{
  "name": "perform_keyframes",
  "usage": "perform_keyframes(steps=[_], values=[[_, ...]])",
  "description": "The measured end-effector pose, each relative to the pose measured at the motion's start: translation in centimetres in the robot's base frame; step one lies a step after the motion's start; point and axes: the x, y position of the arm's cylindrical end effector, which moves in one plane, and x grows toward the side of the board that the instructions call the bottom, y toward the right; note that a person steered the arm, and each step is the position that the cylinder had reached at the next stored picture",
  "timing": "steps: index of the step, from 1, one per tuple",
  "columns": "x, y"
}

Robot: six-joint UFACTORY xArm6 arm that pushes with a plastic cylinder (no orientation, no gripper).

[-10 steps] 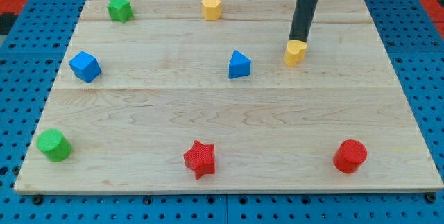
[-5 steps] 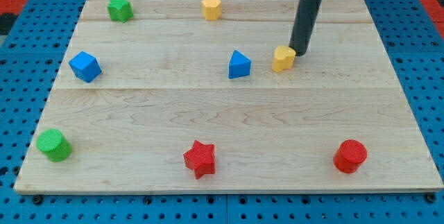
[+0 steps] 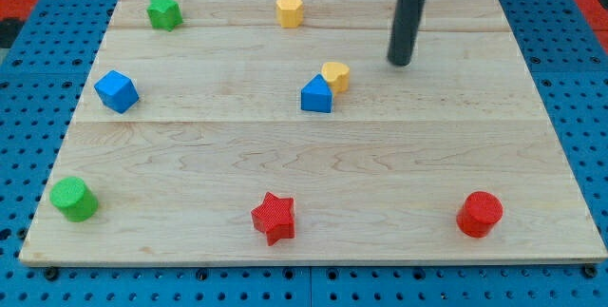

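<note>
Pale grained wooden board [image 3: 456, 145], matt dark rod, blue pegboard [image 3: 28, 79]

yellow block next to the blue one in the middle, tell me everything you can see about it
The yellow block is small, matte and plastic-looking, with a rounded, heart-like top. It sits flat on the wooden board near the middle, pressed against the upper right side of the blue triangular block. My tip stands apart from it, toward the view's right and slightly higher, not touching it. Its lower left part is hidden behind the blue block.
</note>
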Motion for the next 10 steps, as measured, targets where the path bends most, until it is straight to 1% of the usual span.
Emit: perform_keyframes(steps=[1, 2, 3, 4, 5, 6, 7, 8, 9, 10], values=[[-5.7, 0.6], [-10.2, -1.9], [-11.6, -7.5], [-11.7, -12.2], [-6.7, -12.5], [-5.6, -12.5], [-5.7, -11.6], [-8.0, -10.2], [-11.8, -10.2], [-12.5, -14.9]])
